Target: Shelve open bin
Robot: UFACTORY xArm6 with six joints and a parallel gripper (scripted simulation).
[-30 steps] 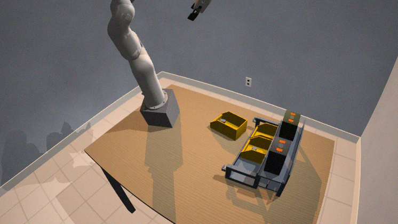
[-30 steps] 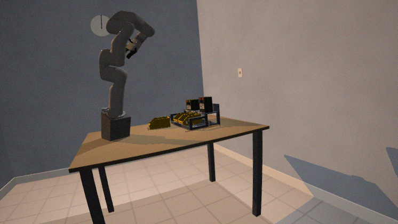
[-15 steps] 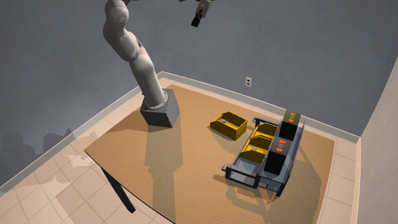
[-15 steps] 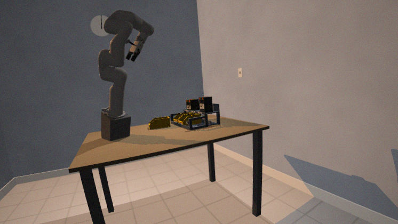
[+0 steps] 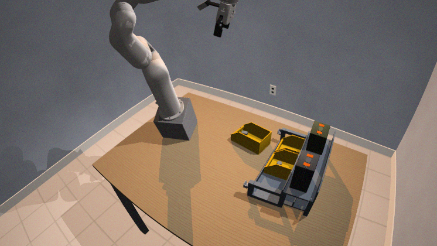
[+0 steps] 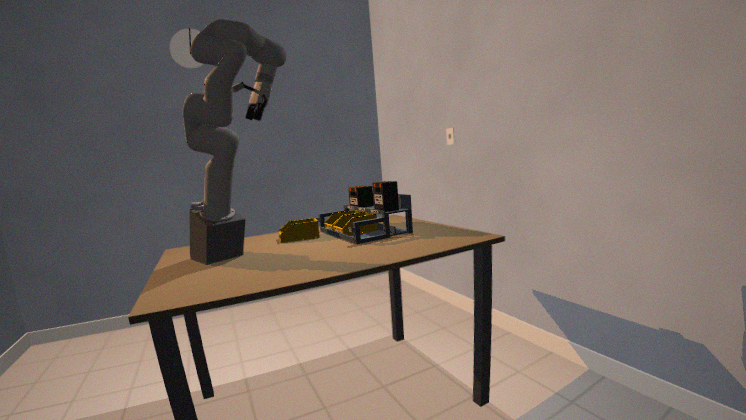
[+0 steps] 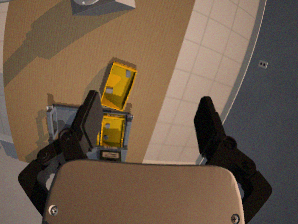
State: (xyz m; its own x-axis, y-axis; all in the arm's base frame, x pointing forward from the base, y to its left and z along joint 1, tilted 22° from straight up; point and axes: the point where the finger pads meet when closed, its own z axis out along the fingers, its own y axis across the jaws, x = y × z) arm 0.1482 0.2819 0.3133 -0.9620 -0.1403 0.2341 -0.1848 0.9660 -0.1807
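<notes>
Two black boxes (image 5: 304, 176) (image 6: 385, 196) stand on the shelf (image 5: 265, 198) (image 6: 371, 224), lower right from above; the gripper (image 5: 221, 30) (image 6: 254, 112) (image 7: 149, 105) is spread wide.

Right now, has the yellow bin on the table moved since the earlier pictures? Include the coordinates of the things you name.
No, the yellow bin (image 5: 246, 143) (image 6: 299, 230) (image 7: 119, 86) hasn't moved; it sits just as far from the shelf (image 5: 265, 201) (image 6: 357, 232) (image 7: 49, 124).
</notes>
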